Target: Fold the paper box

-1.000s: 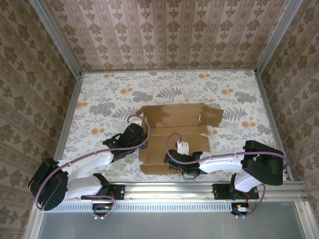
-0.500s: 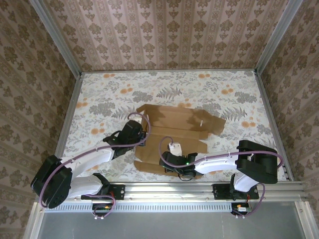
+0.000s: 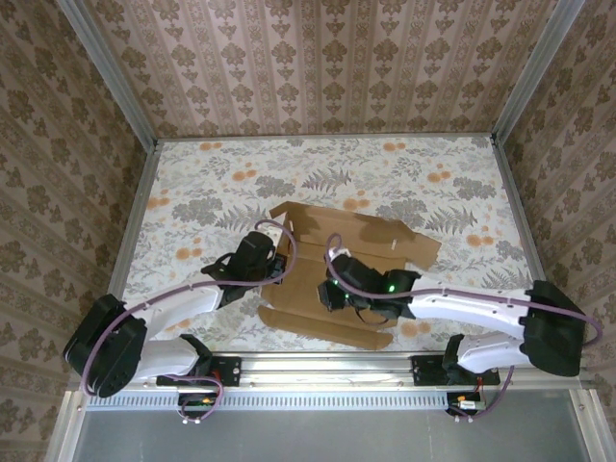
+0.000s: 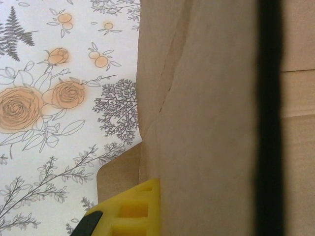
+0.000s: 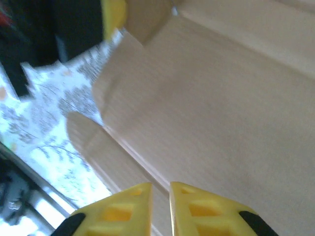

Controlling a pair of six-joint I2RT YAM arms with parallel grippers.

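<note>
Two robot arms work at a brown paper box (image 3: 361, 231) lying part-unfolded in the middle of a floral-patterned table (image 3: 212, 183), seen from the overhead camera. The box sits nearer the front rail (image 3: 327, 371) than the back wall, its long front flap lying flat on the table and its far panels spread towards the right.

The left gripper (image 3: 278, 247) is at the box's left edge, where a side flap stands up from the table. In the left wrist view the cardboard (image 4: 206, 123) rises close to the lens and covers most of the picture, with one yellow finger (image 4: 129, 212) showing at the bottom, just outside the flap and touching it. The other finger is hidden behind the cardboard, and this hand is shut on the flap.

The right gripper (image 3: 329, 289) reaches in from the right and hangs over the middle panel of the box. Its wrist view, somewhat blurred, shows both yellow fingers (image 5: 125, 211) drawn nearly together with only a thin slit between them and nothing held there. Beyond the right gripper (image 5: 161, 188) the box's flat panel (image 5: 211, 98) runs away to its left edge, with the patterned table (image 5: 64, 98) beyond it
</note>
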